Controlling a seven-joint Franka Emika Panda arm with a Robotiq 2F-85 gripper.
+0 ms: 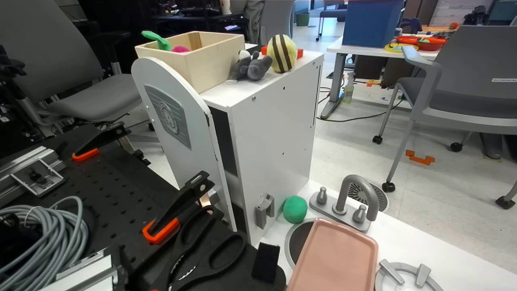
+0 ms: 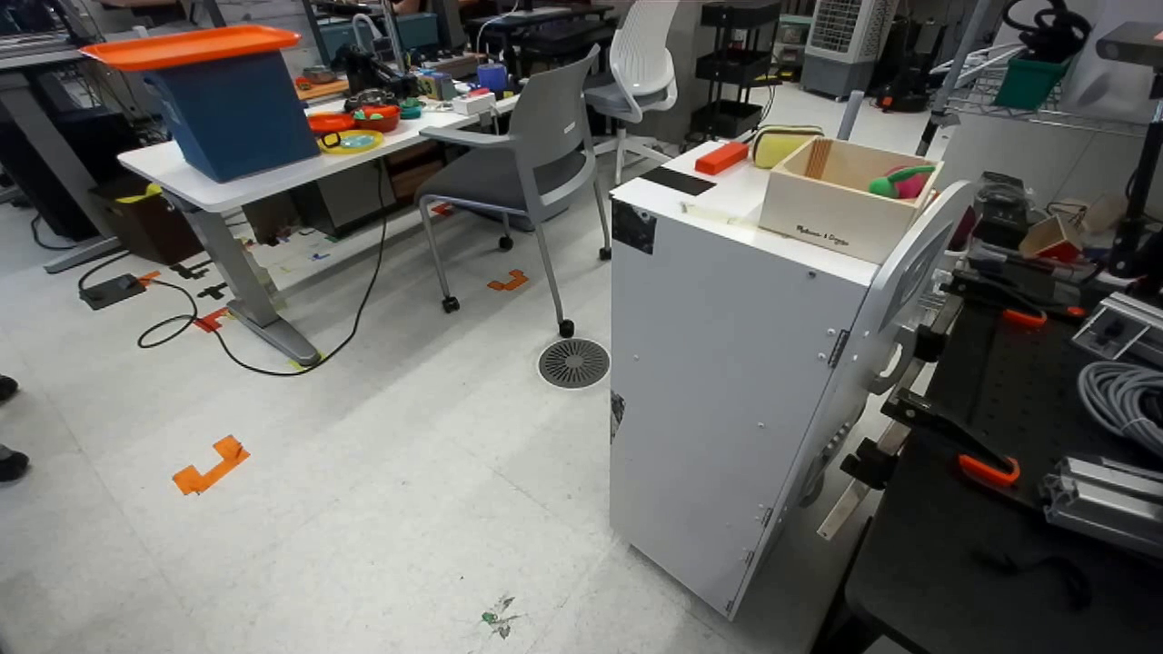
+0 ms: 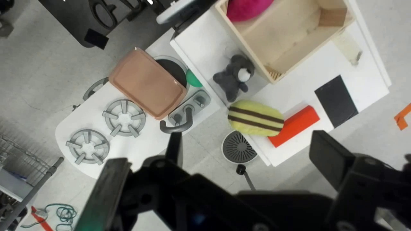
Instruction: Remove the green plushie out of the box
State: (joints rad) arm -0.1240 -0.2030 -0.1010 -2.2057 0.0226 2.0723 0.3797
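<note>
White cabinet [image 1: 278,121] makes a handy shelf for the wooden box [image 1: 212,66], likely for reach. Pincer [image 3: 247,144] is spread wide, holding nothing, prob saving room for a grab. Pink toy [image 1: 180,49] maybe props up the green plushie [image 1: 163,43], in the box, tip past the rim.

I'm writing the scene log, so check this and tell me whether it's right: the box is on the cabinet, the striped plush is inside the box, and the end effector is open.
One point is wrong: the striped plush is outside the box, on the cabinet, as the wrist view shows. The box is on the cabinet, and the end effector is open.
</note>
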